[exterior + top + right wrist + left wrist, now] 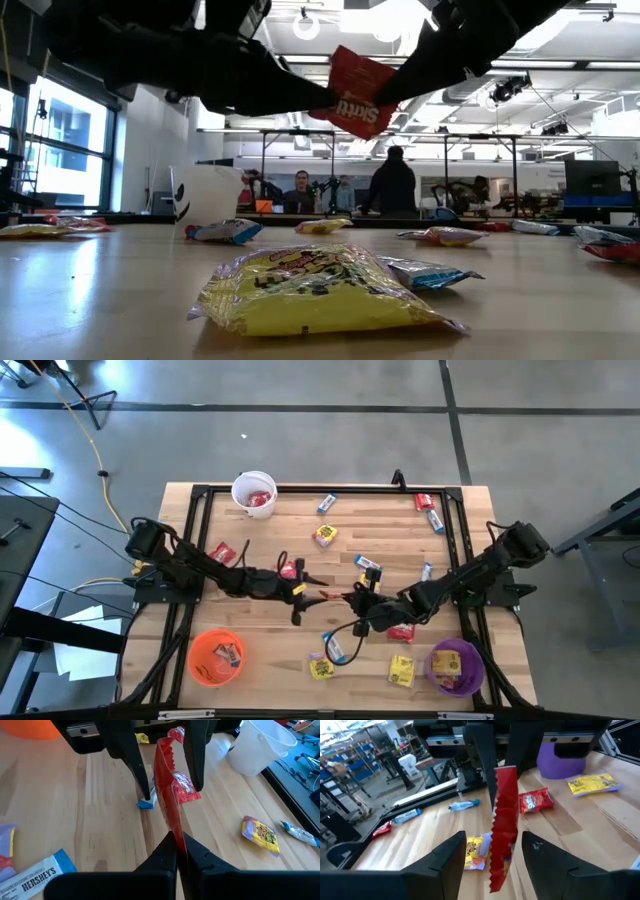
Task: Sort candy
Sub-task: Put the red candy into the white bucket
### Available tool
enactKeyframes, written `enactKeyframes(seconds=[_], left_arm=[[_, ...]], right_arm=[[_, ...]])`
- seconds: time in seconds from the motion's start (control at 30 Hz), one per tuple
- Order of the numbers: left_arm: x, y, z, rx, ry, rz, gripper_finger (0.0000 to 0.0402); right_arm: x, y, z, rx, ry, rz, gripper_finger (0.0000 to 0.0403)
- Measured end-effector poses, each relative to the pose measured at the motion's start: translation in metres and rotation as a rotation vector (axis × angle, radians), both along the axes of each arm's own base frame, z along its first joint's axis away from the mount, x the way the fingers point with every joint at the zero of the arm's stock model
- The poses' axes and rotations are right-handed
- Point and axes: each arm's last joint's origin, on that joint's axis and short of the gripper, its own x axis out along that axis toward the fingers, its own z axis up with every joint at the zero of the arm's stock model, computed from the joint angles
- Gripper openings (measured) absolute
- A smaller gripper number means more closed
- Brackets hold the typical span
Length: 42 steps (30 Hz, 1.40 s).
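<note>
A red candy packet [167,785] hangs in the air over the table's middle, between my two grippers. My right gripper [176,839], reaching in from the table's right, is shut on it. My left gripper [494,840] faces it from the left, open, one finger on either side of the packet's [502,820] free end with a gap to each. In the high view the two grippers [318,592] [352,600] meet tip to tip. Several other candies lie on the wood, among them a yellow packet [325,536] and a blue-and-white bar [327,504]. My right gripper pinches one end of the red packet [172,827] between its two fingers, coming from the table's right and slanting down. The packet stands on edge and sticks out ahead of the fingers toward my left gripper. It is lifted clear of the table [357,92].
A white cup [254,493] stands at the far left, an orange cup [215,657] at the near left and a purple cup [457,666] at the near right. A black frame [300,488] runs around the table. People stand in the room beyond [392,185].
</note>
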Motion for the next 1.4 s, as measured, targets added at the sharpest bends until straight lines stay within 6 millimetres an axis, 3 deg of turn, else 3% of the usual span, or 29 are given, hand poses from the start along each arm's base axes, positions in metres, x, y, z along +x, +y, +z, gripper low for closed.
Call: enactKeyframes(seconds=[0.2, 0.43, 0.53, 0.73, 0.97, 1.17, 1.4], left_arm=[[0.004, 0.002, 0.002, -0.024, 0.013, 0.011, 0.0138], [0.006, -0.001, 0.003, -0.023, 0.024, -0.062, 0.0020], [0.006, -0.001, 0.004, -0.016, 0.022, -0.057, 0.0012], [-0.001, 0.003, 0.015, 0.056, 0.058, 0.020, 0.0005], [-0.023, 0.014, 0.044, 0.111, 0.123, 0.199, 0.0004], [-0.065, 0.057, 0.078, 0.108, 0.202, 0.594, 0.0003], [-0.114, 0.132, 0.131, 0.007, 0.379, 0.946, 0.0003]], right_arm=[[0.001, 0.000, 0.001, 0.008, -0.017, 0.000, 0.0000], [0.002, 0.002, 0.003, 0.040, -0.032, 0.021, 0.0000], [0.002, 0.002, 0.003, 0.042, -0.037, 0.018, 0.0008], [0.002, 0.000, 0.003, 0.012, -0.049, -0.022, 0.0079], [0.001, -0.002, 0.002, -0.046, -0.041, -0.071, 0.0179], [-0.004, -0.004, -0.003, -0.052, 0.021, -0.093, 0.0187], [-0.006, -0.005, -0.005, -0.057, 0.044, -0.093, 0.0101]])
